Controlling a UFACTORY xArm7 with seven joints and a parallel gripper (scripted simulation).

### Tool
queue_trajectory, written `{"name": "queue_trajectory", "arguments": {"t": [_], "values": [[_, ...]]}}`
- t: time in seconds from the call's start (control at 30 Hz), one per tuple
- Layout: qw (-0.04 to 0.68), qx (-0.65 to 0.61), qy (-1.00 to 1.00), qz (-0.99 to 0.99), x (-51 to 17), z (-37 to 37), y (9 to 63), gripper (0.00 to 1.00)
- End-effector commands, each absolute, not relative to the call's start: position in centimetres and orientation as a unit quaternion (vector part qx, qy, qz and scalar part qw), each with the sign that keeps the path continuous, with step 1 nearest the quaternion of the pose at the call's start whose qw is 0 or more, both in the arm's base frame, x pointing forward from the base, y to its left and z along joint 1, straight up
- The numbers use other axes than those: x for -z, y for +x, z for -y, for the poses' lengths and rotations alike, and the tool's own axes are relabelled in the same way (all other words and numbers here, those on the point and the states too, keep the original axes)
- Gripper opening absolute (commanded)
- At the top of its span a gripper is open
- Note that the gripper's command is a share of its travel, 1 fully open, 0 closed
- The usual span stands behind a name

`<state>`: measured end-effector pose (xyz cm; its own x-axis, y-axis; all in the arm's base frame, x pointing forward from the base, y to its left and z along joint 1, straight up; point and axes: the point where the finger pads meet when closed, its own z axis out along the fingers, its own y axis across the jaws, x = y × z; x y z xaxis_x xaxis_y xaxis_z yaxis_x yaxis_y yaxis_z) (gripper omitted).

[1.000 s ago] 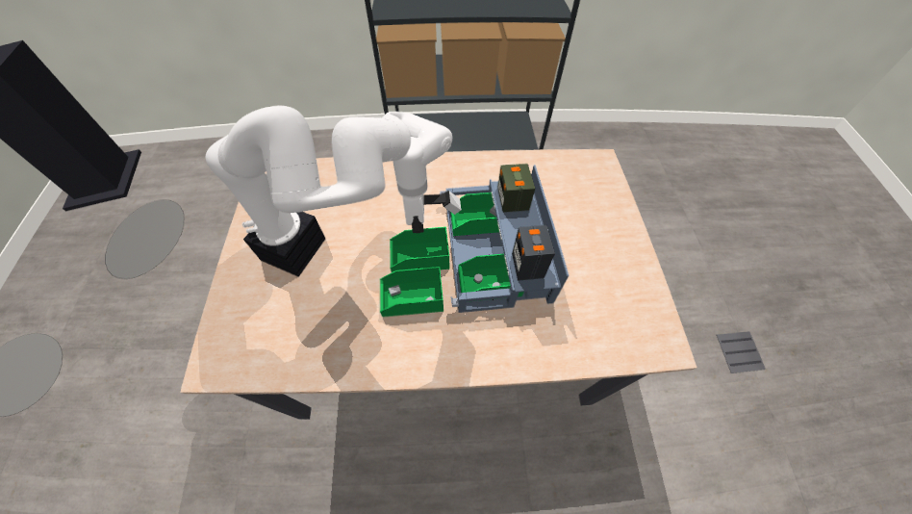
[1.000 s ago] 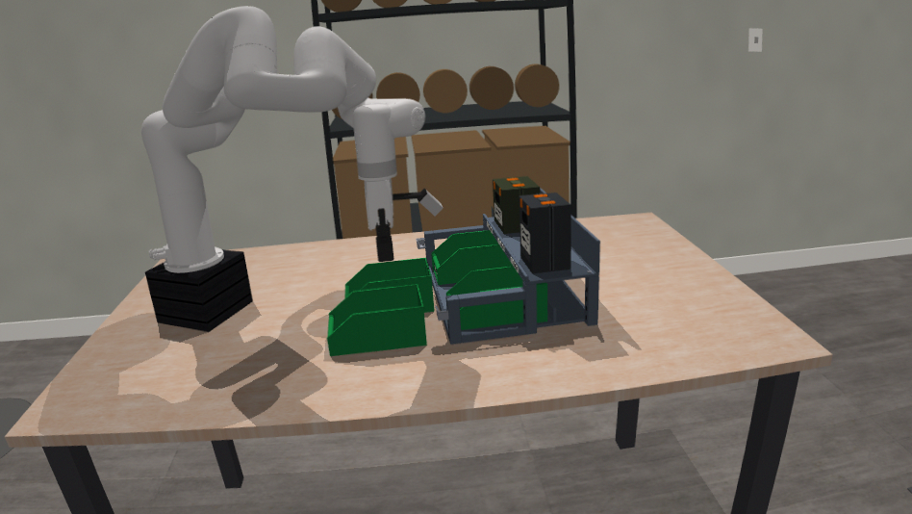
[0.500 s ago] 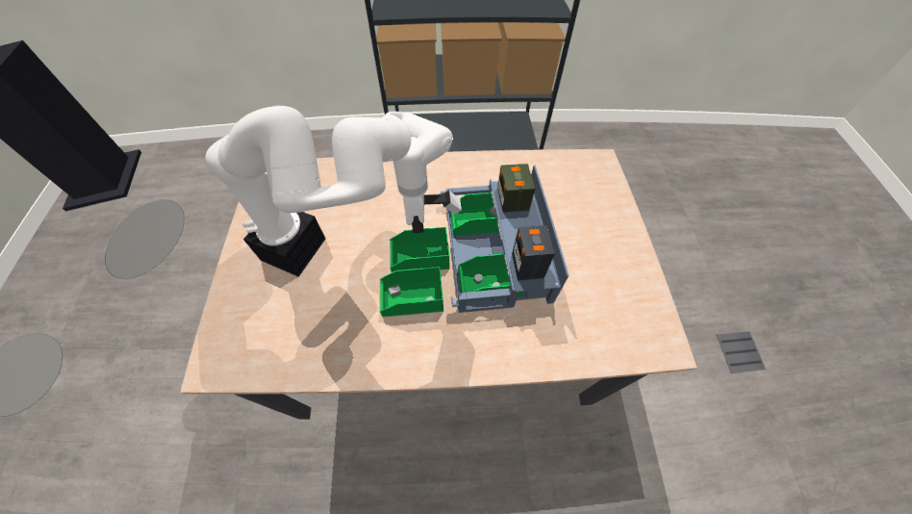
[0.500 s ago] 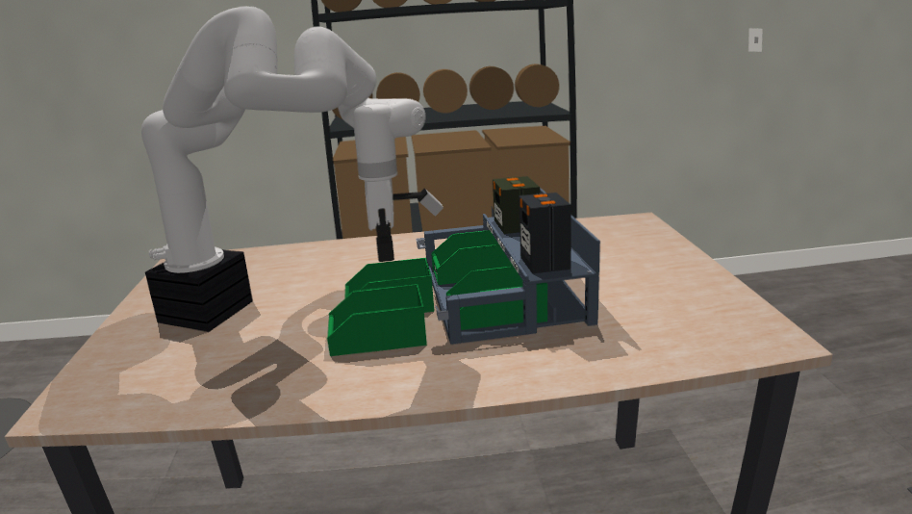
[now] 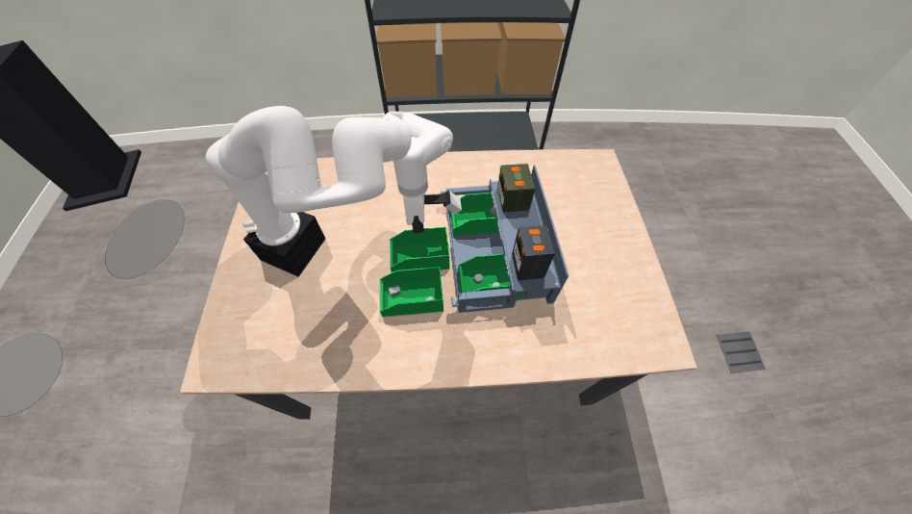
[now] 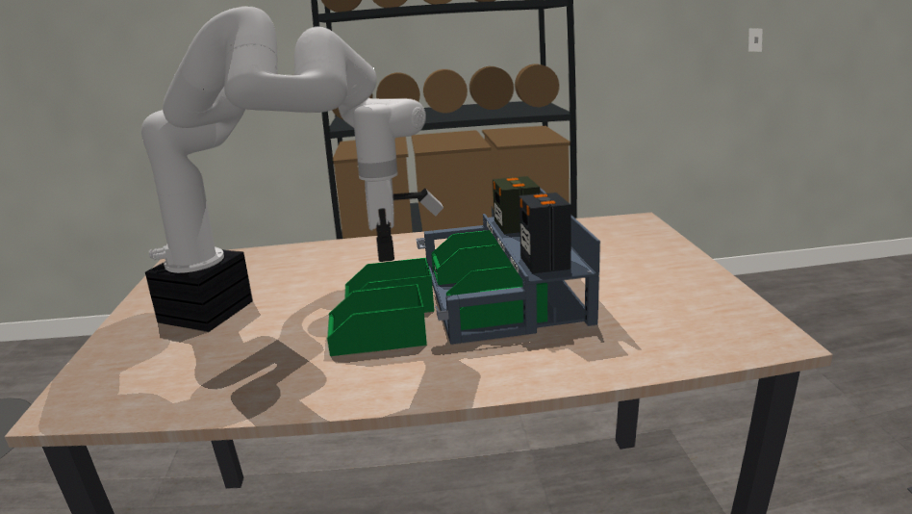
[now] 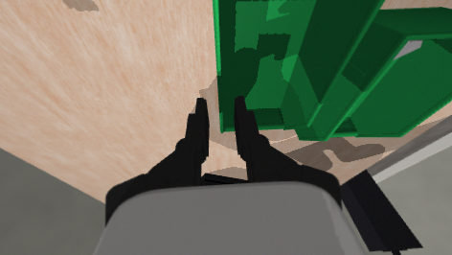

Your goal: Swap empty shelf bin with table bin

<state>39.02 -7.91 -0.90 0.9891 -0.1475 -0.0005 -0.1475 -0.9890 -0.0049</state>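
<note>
Wrist view: I read the black two-finger gripper (image 5: 418, 229) (image 6: 385, 259) (image 7: 220, 109) as part-open, unloaded, above the empty green open-front bin (image 5: 418, 247) (image 6: 391, 272) (image 7: 268, 86) on the table. Misaligned descent could shove it into the parts-filled green bin (image 5: 408, 295) (image 6: 377, 333) (image 7: 402, 91), top-view 6 o'clock.

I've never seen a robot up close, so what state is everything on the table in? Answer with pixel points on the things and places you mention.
Jaws: slightly parted, holding nothing
Rear table bin (image 5: 418, 261) (image 6: 389, 272) (image 7: 330, 53): upright, empty
Front table bin (image 5: 411, 303) (image 6: 376, 331) (image 7: 393, 91): upright, holding parts
Middle shelf place (image 5: 478, 245): vacant
Black case (image 5: 534, 258) (image 6: 542, 239): upright
</note>
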Motion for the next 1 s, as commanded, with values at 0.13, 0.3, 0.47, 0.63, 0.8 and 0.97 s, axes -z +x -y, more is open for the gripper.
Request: {"name": "queue_trajectory", "arguments": {"t": [0.13,0.3,0.47,0.63,0.8,0.97], "values": [[0.002,0.001,-0.997,-0.074,0.8,7.9,39.1,0.26],[0.002,0.001,-0.997,-0.074,0.9,7.9,39.1,0.26],[0.002,0.001,-0.997,-0.074,1.0,7.9,39.1,0.26],[0.002,0.001,-0.997,-0.074,1.5,7.9,39.1,0.26],[0.002,0.001,-0.997,-0.074,2.1,7.9,39.1,0.26],[0.002,0.001,-0.997,-0.074,2.6,7.9,39.1,0.26]]}}
